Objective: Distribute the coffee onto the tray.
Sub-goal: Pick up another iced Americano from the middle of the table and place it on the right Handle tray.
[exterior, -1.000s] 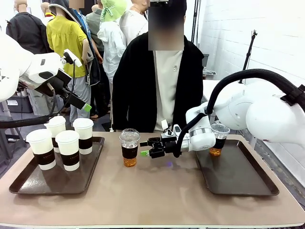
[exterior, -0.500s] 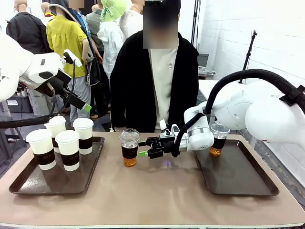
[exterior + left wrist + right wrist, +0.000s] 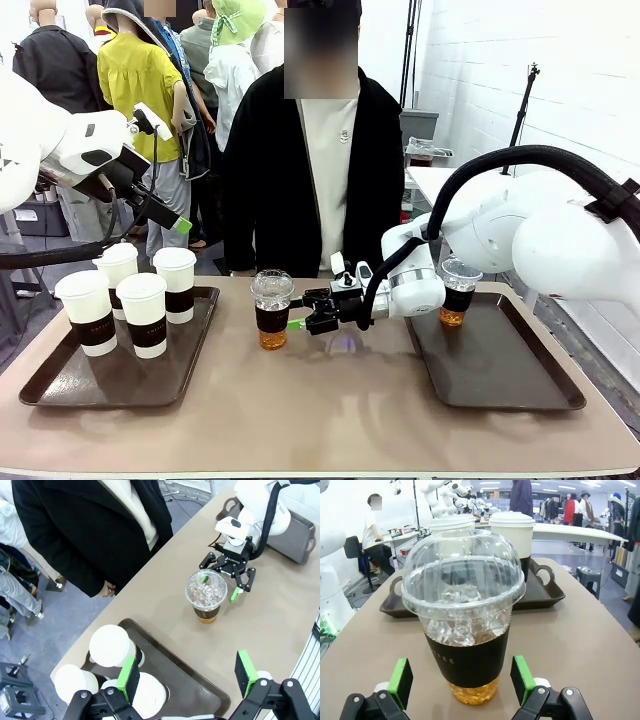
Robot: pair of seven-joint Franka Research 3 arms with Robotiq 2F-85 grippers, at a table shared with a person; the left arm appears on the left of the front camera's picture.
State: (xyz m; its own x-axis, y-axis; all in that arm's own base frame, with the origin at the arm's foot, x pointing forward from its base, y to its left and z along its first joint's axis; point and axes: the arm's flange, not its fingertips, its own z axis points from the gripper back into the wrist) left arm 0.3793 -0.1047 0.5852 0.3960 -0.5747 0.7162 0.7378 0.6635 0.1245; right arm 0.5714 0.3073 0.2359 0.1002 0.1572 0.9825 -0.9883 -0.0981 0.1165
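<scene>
A clear dome-lidded cup of amber coffee (image 3: 272,310) (image 3: 205,594) (image 3: 464,625) stands on the bare table near the middle. My right gripper (image 3: 302,318) (image 3: 461,680) (image 3: 220,582) is open and level at its right side, green pads wide apart on either side of its dark sleeve, with gaps showing. A second clear cup (image 3: 458,295) stands on the right tray (image 3: 500,375), behind the right wrist. Several white lidded cups (image 3: 145,312) (image 3: 112,645) (image 3: 512,530) stand on the left tray (image 3: 60,385). My left gripper (image 3: 168,172) (image 3: 187,675) hangs open high above them.
A person in a black coat (image 3: 310,160) stands at the far edge, hands low behind the table. Bare tabletop (image 3: 320,410) lies between the two trays. Most of the right tray's floor is bare.
My right gripper has crept left, closer around the clear cup. The person has shifted slightly left. The left arm has not moved.
</scene>
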